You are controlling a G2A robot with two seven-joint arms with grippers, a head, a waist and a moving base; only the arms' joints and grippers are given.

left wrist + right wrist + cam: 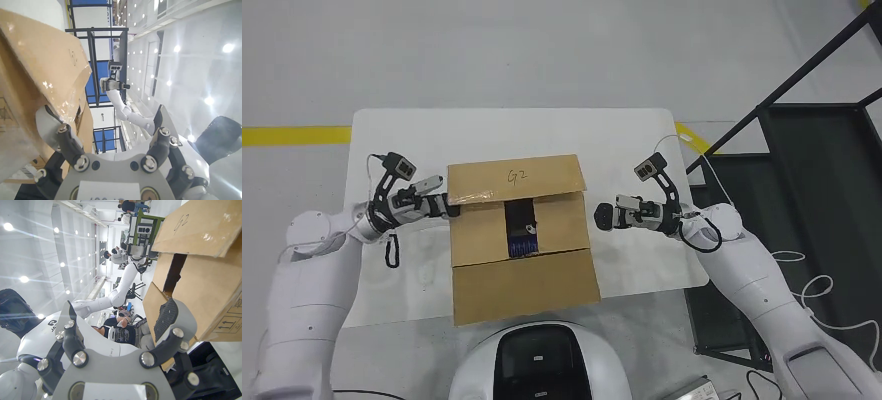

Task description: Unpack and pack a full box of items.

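Cardboard box (pixel 524 285) at centre of white worktop (pixel 392 135), flaps ajar, dark items (pixel 521 237) inside. Left end effector (pixel 449 206) at its 9 o'clock, right end effector (pixel 604 214) at 3 o'clock; both with fingers spread apart.

One cardboard box (pixel 522 270) on one white table (pixel 642 130). Two grippers in all: the left gripper (pixel 451 207) at the box's nine o'clock, the right gripper (pixel 600 214) at three. Inside, dark blue items (pixel 521 243), perhaps several.

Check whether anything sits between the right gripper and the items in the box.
Yes. The right side flap lies folded over the opening, between the right gripper and the blue items showing in the middle gap.
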